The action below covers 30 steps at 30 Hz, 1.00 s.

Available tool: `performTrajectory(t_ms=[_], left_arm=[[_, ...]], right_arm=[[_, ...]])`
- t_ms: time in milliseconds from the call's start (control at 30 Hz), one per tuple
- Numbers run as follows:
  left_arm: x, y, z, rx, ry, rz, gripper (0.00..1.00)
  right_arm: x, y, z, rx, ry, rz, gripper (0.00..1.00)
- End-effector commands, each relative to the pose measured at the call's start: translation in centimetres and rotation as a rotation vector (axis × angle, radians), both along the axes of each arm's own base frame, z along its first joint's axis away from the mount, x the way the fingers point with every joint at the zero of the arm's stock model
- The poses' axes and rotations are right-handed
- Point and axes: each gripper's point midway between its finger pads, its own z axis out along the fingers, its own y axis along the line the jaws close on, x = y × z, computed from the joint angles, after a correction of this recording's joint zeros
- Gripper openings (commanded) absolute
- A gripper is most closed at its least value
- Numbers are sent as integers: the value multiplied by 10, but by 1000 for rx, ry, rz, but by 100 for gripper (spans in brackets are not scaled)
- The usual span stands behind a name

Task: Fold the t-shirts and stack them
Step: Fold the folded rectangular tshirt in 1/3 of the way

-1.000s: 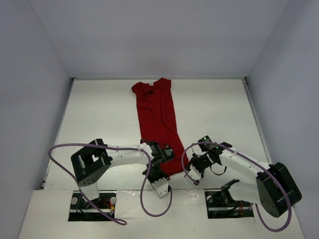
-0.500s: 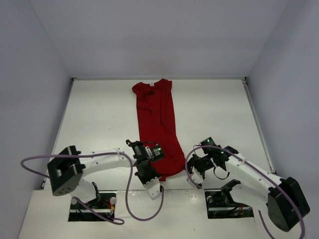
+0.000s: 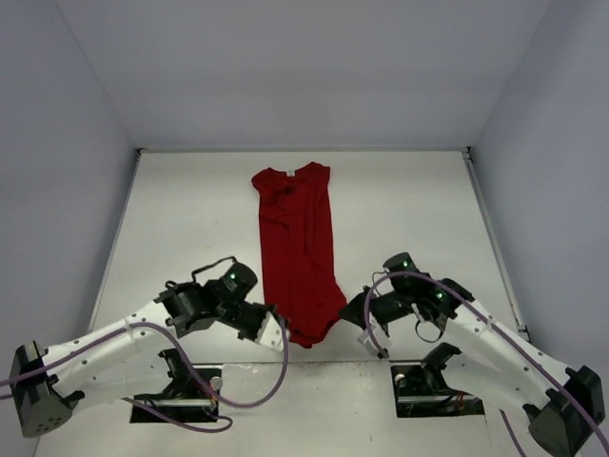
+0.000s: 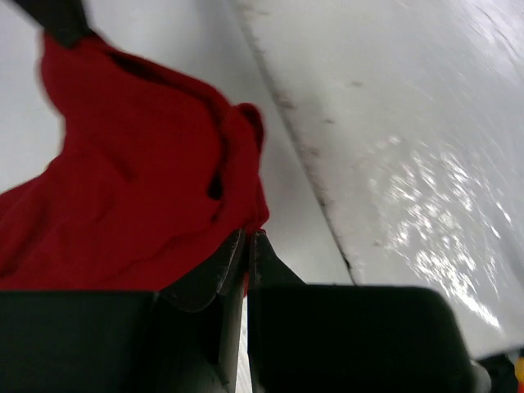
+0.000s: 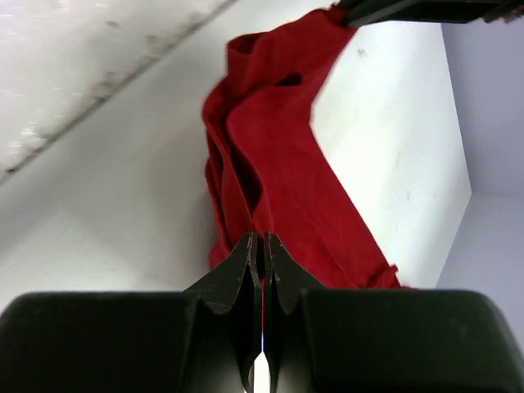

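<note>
While left tool [image 3: 275, 332] lifts upward, t-shirt [image 3: 300, 248] pinched

White bench [image 3: 190, 219]: flat, matte, with light scuffs and a few dark specks. Plain pale grey panels enclose it: far wall [image 3: 304, 76], left wall [image 3: 57, 190], right wall [image 3: 552, 190]. A dark seam marks each junction. White ledge [image 3: 333, 400] adjoins the near edge.
</note>
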Motion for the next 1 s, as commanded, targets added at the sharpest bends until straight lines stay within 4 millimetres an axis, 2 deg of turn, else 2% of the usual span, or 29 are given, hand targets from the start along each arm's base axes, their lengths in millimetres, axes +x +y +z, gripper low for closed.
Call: performTrajectory(t_ms=[0,167,233,267,400,533,633,700,833,967], left_arm=[[58,-26,50,-225,143,274,0],[130,-25,65,-312,381,508,0],[158,-22,66,-334,450,573,0],[173,-17,66,-352,467,615,0],[223,1,60,-404,471,727,0],[252,17,37,-383,465,794,0],[270,25,34,-378,416,805,0],[283,29,25,-356,401,816,0],[306,34,17,-322,421,832,0],[327,37,-5,-271,463,855,0]], right_arm=[[37,10,26,54,167,-112,0],[95,27,47,54,356,-235,0],[116,34,38,31,460,-272,0],[126,37,44,42,483,-286,0],[146,45,28,24,540,-294,0],[172,44,4,-9,597,-337,0],[192,45,1,-9,607,-364,0],[206,44,-13,-23,634,-387,0],[236,47,-13,-8,670,-426,0],[249,45,-19,-8,728,-463,0]])
